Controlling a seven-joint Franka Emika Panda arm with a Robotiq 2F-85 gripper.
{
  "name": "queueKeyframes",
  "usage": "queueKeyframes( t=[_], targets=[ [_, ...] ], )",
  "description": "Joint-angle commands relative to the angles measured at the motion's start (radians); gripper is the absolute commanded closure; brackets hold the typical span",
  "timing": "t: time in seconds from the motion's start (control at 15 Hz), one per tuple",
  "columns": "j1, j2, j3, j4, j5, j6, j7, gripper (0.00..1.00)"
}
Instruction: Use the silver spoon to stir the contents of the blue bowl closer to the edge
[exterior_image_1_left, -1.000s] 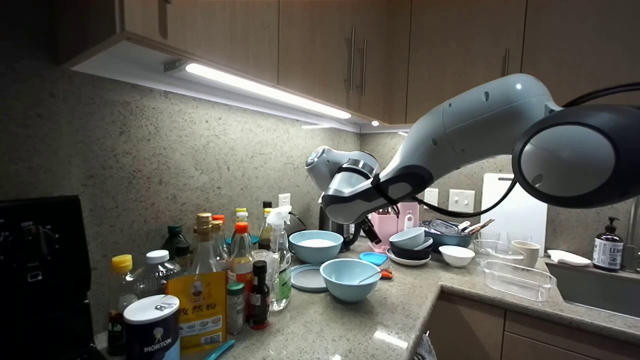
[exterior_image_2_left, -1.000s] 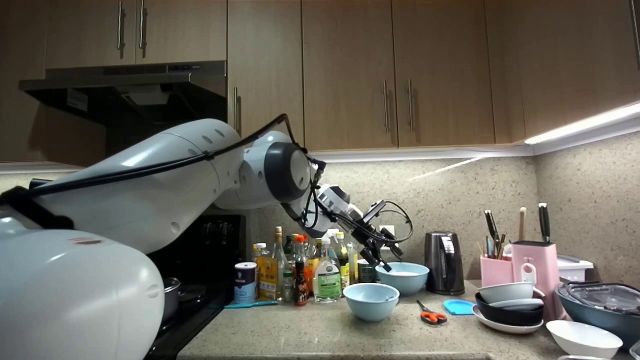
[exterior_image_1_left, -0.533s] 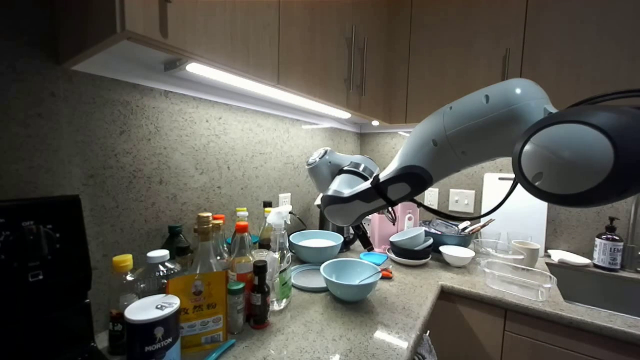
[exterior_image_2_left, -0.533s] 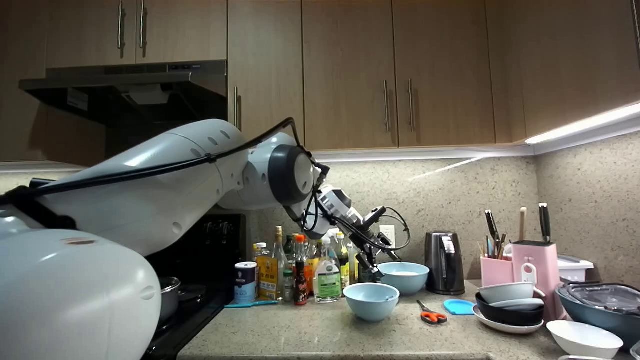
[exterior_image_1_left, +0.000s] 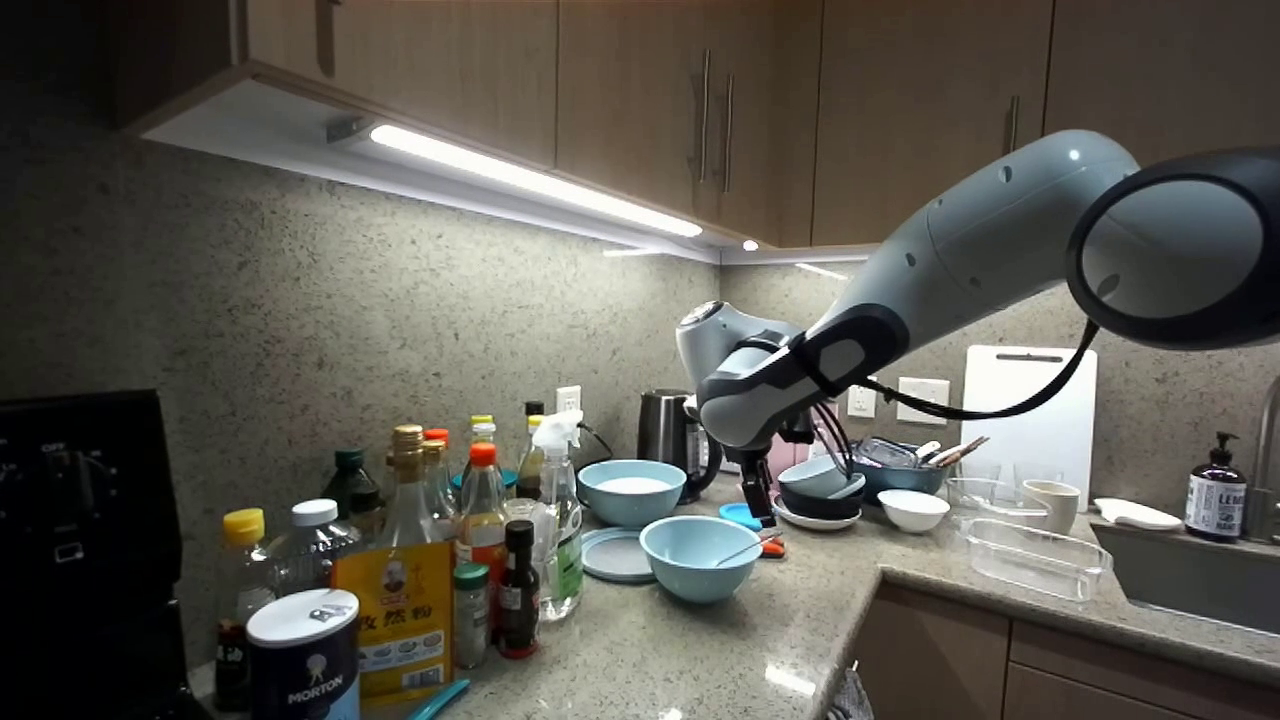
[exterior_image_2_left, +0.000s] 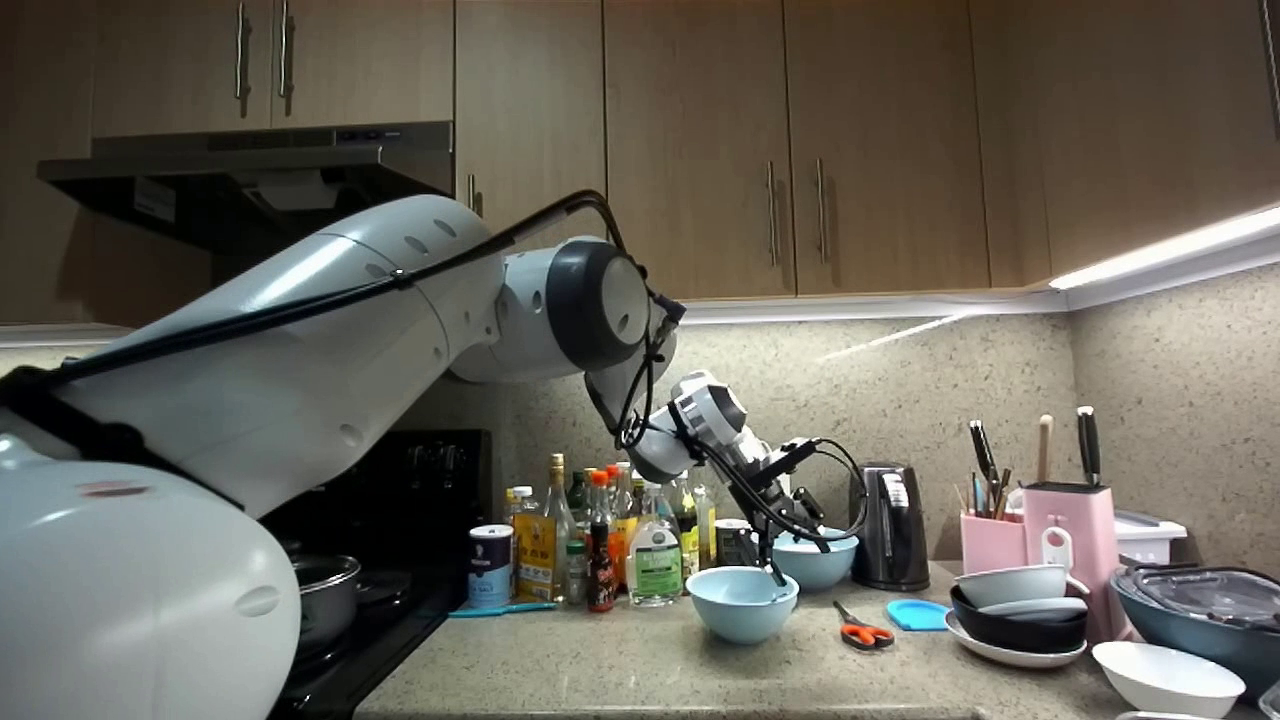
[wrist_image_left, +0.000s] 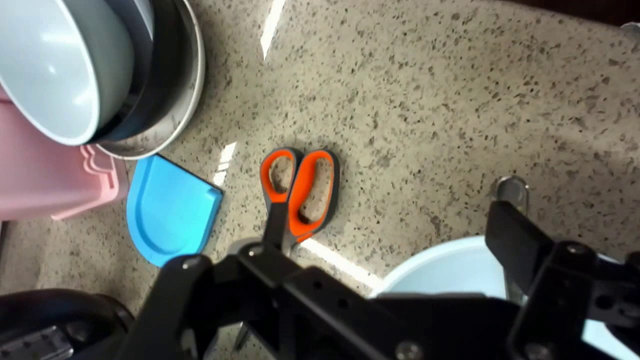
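The light-blue bowl nearer the counter's front edge is the blue bowl (exterior_image_1_left: 692, 580); it also shows in an exterior view (exterior_image_2_left: 738, 615). In the wrist view the blue bowl (wrist_image_left: 445, 267) is partly hidden by the gripper, and its contents cannot be made out. The silver spoon (exterior_image_1_left: 742, 549) leans in it, handle over the rim. In the wrist view the spoon's handle end (wrist_image_left: 513, 190) shows behind the right finger; contact cannot be told. My gripper (wrist_image_left: 390, 220) is open and empty, just above the bowl's rim by the handle, also in both exterior views (exterior_image_1_left: 762, 508) (exterior_image_2_left: 798, 560).
A second light-blue bowl (exterior_image_1_left: 625, 505) with white contents stands behind. Orange-handled scissors (wrist_image_left: 312, 195) and a blue tray-like piece (wrist_image_left: 172, 215) lie beside the bowl. Stacked bowls (exterior_image_2_left: 1020, 610), a kettle (exterior_image_2_left: 888, 525) and a pink knife block (exterior_image_2_left: 1070, 540) stand beyond. Bottles (exterior_image_1_left: 480, 530) crowd the wall.
The open gripper has moved from near the rear bowl toward the front bowl and down, and now stands by the spoon handle. The bowls and spoon have not moved.
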Motion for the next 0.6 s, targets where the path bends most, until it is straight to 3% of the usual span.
queueKeyframes(
  t=[0.0, 0.2, 0.53],
  targets=[
    [0.002, -0.006, -0.005, -0.014, 0.002, 0.002, 0.018, 0.00],
    [0.005, -0.017, -0.006, -0.029, 0.002, 0.003, 0.037, 0.00],
    [-0.029, -0.049, 0.027, -0.115, 0.099, 0.036, 0.052, 0.00]
  ],
)
